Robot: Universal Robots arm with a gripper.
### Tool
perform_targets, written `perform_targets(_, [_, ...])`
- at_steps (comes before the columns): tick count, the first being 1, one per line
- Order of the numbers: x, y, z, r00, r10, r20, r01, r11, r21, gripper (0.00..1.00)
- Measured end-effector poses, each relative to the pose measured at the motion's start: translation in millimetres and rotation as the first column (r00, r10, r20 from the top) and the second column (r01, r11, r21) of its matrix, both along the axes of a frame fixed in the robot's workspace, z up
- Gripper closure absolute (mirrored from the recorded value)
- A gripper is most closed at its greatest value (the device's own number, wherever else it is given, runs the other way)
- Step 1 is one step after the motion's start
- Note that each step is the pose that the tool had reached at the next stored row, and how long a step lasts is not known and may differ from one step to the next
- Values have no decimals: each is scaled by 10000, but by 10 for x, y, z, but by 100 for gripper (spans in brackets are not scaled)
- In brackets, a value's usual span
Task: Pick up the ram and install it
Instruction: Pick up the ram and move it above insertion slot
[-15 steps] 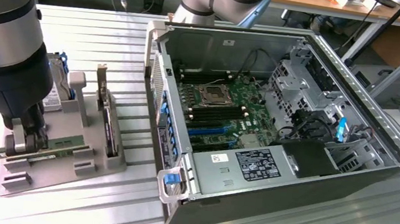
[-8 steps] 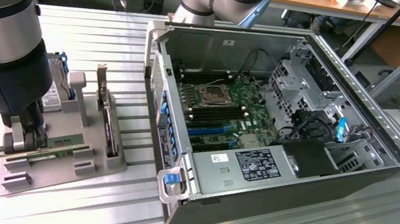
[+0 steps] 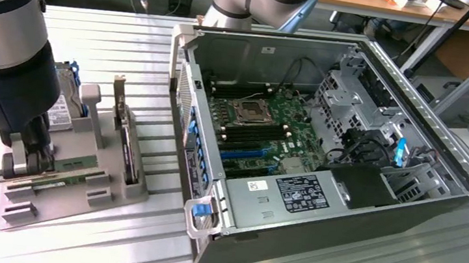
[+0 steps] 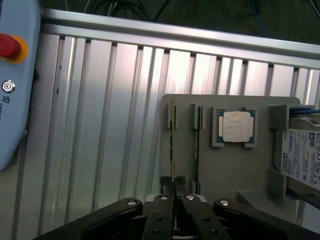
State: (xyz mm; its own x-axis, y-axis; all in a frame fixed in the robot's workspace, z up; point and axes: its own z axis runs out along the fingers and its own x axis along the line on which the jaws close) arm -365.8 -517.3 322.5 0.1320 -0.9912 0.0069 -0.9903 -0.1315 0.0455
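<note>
- At the grey holder (image 4: 230, 175), the gripper (image 4: 173, 183) is clamped on the ram (image 4: 171, 142)!
- The ram hangs on edge above its slot, just beside the open computer case (image 3: 231, 249).

The ram (image 3: 59, 178) is a long, thin green board w/ small dark chips and a pale label. It is hanging with its long edge down, level, above the gray holder (image 3: 48, 209) at the exterior view's left, and the gripper (image 4: 172, 182) is pinching its upper edge.
</note>
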Motion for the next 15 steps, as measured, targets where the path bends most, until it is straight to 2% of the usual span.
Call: perform_targets(15, [0, 0, 110, 10000, 0, 0, 0, 10000, -2, 88])
